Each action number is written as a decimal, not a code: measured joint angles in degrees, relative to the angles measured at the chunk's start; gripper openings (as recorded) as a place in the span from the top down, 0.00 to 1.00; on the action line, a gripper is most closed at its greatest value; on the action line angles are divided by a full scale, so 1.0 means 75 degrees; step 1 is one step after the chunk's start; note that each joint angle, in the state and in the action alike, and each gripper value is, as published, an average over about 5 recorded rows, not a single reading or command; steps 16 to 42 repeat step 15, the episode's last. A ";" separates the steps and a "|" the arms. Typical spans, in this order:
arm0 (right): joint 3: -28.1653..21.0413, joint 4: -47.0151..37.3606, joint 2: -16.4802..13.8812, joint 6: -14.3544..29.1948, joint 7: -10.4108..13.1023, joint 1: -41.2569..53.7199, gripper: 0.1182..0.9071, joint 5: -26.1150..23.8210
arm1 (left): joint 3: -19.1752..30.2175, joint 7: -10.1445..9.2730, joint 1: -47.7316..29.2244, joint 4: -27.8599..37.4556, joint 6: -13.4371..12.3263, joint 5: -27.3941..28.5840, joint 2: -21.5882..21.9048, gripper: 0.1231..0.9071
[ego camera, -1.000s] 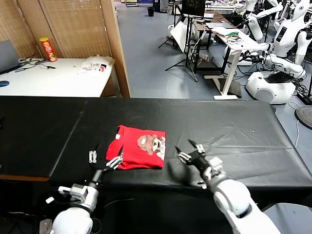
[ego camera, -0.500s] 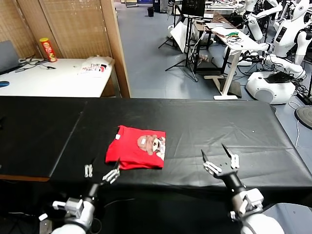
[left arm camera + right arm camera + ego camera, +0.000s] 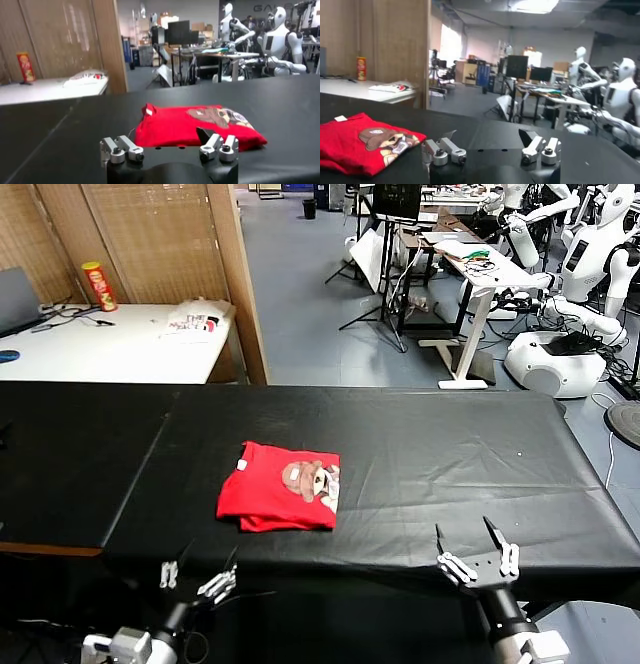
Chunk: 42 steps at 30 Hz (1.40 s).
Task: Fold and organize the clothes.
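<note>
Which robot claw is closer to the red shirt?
The left gripper: it sits just below the red shirt, at the table's near edge. The right gripper is farther off to the side.

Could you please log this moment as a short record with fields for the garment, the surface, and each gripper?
garment: red T-shirt, folded, bear print facing up
surface: black table, shirt lies near its front edge
left gripper: open, at the table's front edge, clear of the shirt
right gripper: open, at the front edge, off to the shirt's right, holding nothing
</note>
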 joint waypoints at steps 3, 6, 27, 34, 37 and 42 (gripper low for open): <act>0.0053 0.0162 0.0079 -0.0177 0.0139 -0.0231 0.14 0.0126 | -0.0172 -0.0056 0.0249 -0.0264 0.0252 -0.0210 0.0033 0.14; 0.0069 0.0241 0.0123 -0.0237 0.0191 -0.0360 0.14 0.0145 | -0.0308 -0.0061 0.0447 -0.0532 0.0380 -0.0263 0.0046 0.14; 0.0079 0.0312 0.0140 -0.0231 0.0186 -0.0460 0.14 0.0145 | -0.0462 -0.0008 0.0715 -0.0839 0.0436 -0.0263 0.0045 0.14; 0.0079 0.0312 0.0140 -0.0231 0.0186 -0.0460 0.14 0.0145 | -0.0462 -0.0008 0.0715 -0.0839 0.0436 -0.0263 0.0045 0.14; 0.0079 0.0312 0.0140 -0.0231 0.0186 -0.0460 0.14 0.0145 | -0.0462 -0.0008 0.0715 -0.0839 0.0436 -0.0263 0.0045 0.14; 0.0079 0.0312 0.0140 -0.0231 0.0186 -0.0460 0.14 0.0145 | -0.0462 -0.0008 0.0715 -0.0839 0.0436 -0.0263 0.0045 0.14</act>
